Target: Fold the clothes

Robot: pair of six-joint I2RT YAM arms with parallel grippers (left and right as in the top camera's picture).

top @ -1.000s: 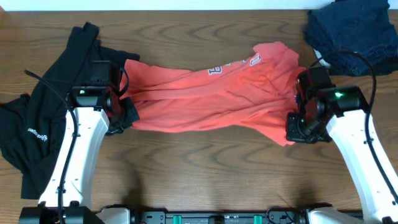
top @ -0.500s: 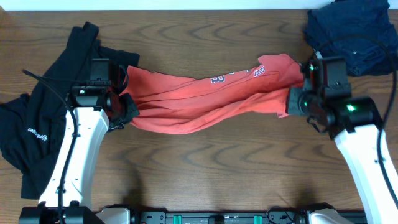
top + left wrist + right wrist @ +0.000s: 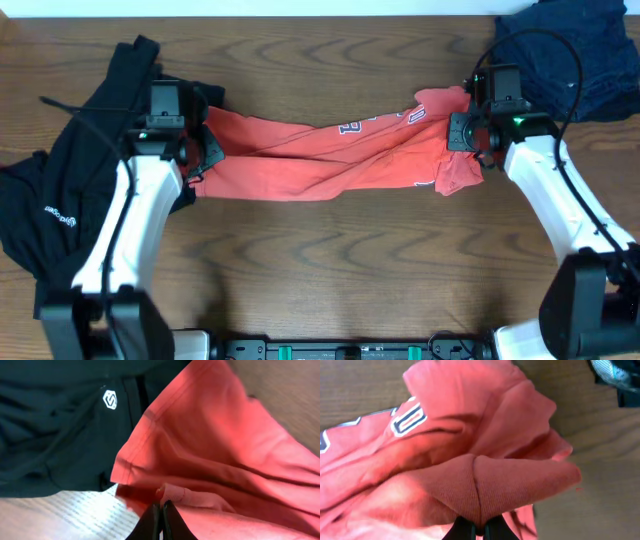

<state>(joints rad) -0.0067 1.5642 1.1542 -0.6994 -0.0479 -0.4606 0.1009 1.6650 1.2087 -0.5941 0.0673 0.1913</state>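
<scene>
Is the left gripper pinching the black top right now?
No. In the left wrist view the left gripper is shut on a fold of the red-orange T-shirt, and the black top lies beside it, ungripped.

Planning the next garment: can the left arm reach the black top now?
Probably not freely: the left claw is shut on the red-orange T-shirt, though the black top lies uncovered beside it.
</scene>
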